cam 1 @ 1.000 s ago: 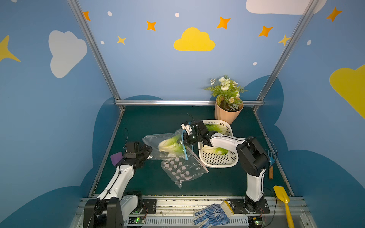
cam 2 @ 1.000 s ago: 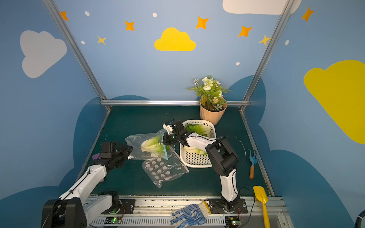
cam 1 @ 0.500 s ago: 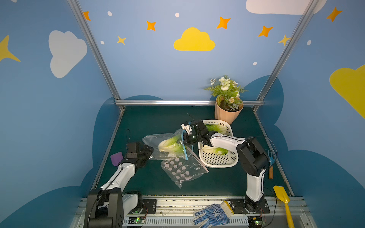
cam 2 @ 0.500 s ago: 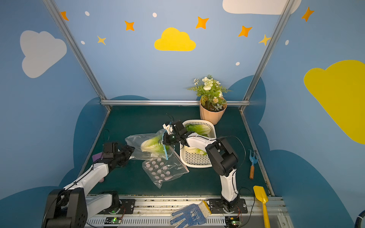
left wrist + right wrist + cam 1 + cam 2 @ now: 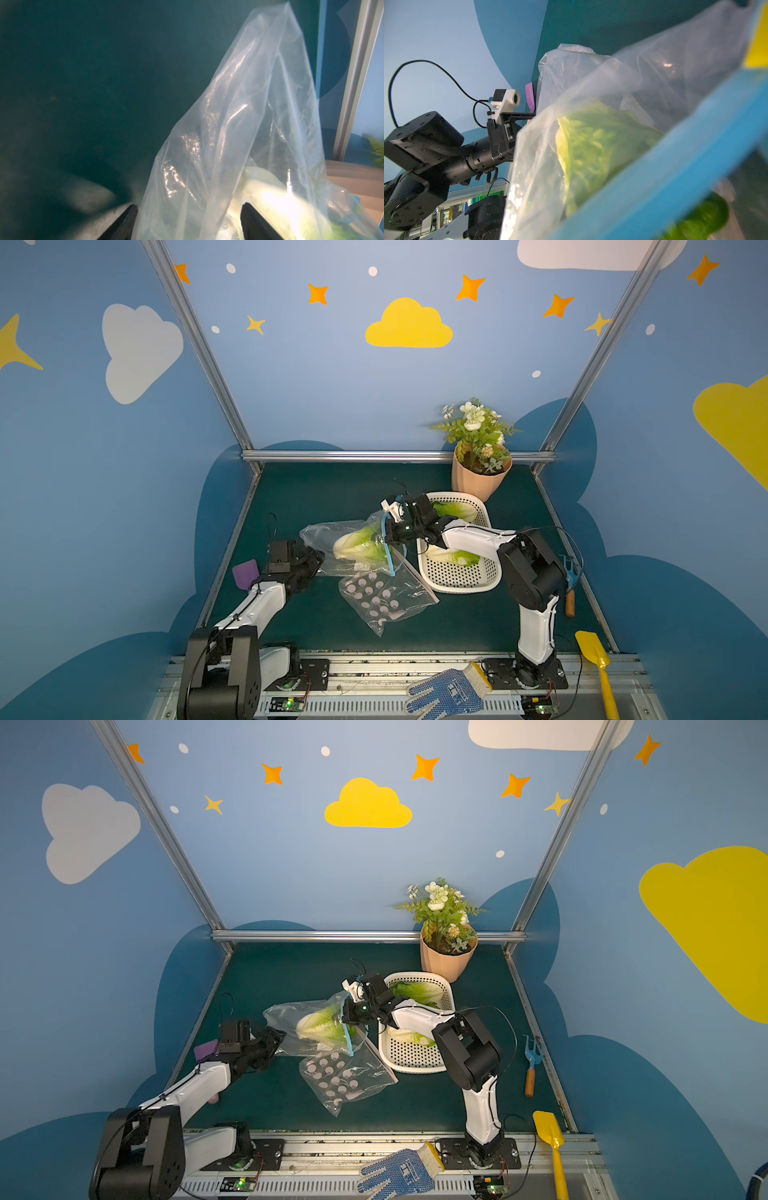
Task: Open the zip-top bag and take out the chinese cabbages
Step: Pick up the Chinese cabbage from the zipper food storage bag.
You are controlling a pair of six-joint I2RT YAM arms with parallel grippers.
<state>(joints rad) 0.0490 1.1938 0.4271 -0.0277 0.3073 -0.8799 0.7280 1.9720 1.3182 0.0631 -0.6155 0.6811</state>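
Got the left gripper (image 5: 188, 207) in closer than a second ago. Now straddles the tail end of the zip-top bag (image 5: 328, 539), narrowed from wide but not clamped, with film between the fingers (image 5: 252, 218).

No change on the right gripper (image 5: 388, 531): clenched on the blue zip strip (image 5: 389, 560), holding the mouth end up off the mat (image 5: 332, 497).

Counting one chinese cabbage (image 5: 359, 545) still bagged, leaves toward the mouth. Other two chinese cabbages (image 5: 455, 510) already in the white basket (image 5: 457, 590).

Reads as prep to pinch the tail and tip the last head out — two of three done.

Working on a flat dark green mat, with a second bag of pink discs (image 5: 376, 599) touching the first. Also on it:
- flower pot (image 5: 478, 483) back right
- purple pad (image 5: 245, 573) at the left edge
- glove (image 5: 446, 695) and yellow trowel (image 5: 594, 655) at the front rail

Boxed in by blue cloud-and-star walls.
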